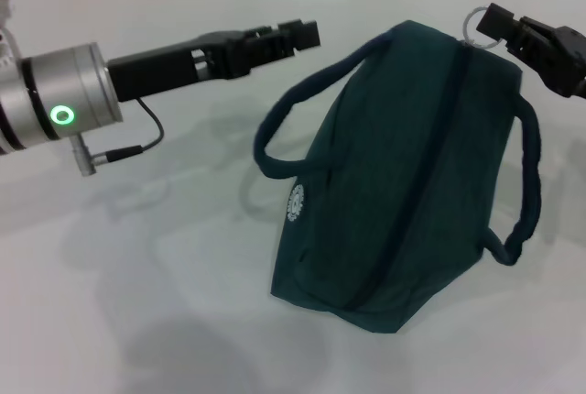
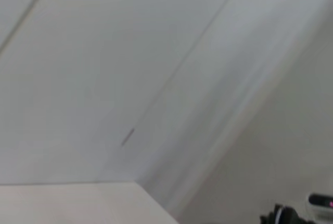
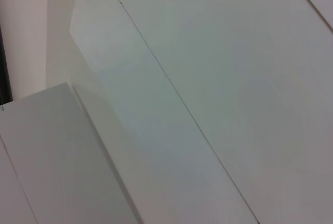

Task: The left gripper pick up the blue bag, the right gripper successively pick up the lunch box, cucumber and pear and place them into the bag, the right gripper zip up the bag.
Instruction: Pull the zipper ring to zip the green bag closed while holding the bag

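1. Bag (image 1: 403,174) stands on the table (image 1: 137,302), zip line looks shut end to end. No lunch box, cucumber or pear visible; presumably packed.
2. My right gripper (image 1: 499,26) pinches the pull ring (image 1: 478,20) at the bag's far end, jaws closed on it.
3. My left gripper (image 1: 298,35) hovers beside the handle (image 1: 302,105), touching nothing; jaw state unclear.
4. Round white logo (image 1: 295,202) on the bag's side, unreadable.

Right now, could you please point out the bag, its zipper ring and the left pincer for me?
bag (image 1: 403,174), head view, middle of its side panel.
zipper ring (image 1: 476,20), head view, its rim.
left pincer (image 1: 309,35), head view, at the fingertips.
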You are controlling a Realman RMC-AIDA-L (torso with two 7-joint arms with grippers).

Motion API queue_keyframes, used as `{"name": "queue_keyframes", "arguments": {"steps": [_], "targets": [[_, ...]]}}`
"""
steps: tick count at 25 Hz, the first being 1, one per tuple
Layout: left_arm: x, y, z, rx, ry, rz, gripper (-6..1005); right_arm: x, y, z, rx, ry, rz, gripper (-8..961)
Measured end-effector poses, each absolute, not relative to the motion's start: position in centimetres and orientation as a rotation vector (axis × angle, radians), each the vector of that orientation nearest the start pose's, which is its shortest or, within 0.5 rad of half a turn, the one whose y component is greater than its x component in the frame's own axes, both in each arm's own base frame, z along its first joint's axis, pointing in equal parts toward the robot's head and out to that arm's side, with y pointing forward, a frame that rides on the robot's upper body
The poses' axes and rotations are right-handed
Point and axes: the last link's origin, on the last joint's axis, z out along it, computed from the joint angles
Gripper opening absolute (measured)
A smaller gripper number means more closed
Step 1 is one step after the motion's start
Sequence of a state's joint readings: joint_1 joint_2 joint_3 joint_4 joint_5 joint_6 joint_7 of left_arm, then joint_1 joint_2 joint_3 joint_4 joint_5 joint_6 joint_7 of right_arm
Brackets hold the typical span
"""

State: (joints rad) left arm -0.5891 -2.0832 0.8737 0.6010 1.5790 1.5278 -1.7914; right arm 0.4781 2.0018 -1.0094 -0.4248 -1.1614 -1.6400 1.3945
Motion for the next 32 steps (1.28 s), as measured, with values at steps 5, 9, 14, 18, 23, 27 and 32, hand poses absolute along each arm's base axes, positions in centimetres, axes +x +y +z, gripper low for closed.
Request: {"name": "queue_keyframes", "arguments": {"steps": [5,9,14,18,23,27,32], "targets": [[-20.0,35.8,1.2,-2.532,-1.179,-1.271,328,23.6,32.9,3.1,-2.349,0.759,1.48,31],[-19.3,35.5,2.3,-2.568,-1.281,-1.279,545,23.7,33.0,3.2,-2.342,0.752,1.474,32],[-17.9,35.2,3.7,-2.658,-1.385,-1.174,752,23.8,33.2,3.4,-2.34,0.74,1.459,32],[-15.7,34.8,4.3,-2.756,-1.34,-1.027,793,23.9,33.4,3.6,-2.335,0.727,1.445,33],[-13.0,34.7,4.5,-2.839,-1.241,-0.837,790,24.0,33.5,3.7,-2.331,0.708,1.434,33],[-11.3,34.9,4.4,-2.867,-1.181,-0.672,789,24.1,33.6,3.9,-2.324,0.701,1.42,33],[-9.4,34.8,3.4,-2.876,-1.124,-0.52,787,24.0,33.8,4.0,-2.326,0.691,1.419,34]]}}
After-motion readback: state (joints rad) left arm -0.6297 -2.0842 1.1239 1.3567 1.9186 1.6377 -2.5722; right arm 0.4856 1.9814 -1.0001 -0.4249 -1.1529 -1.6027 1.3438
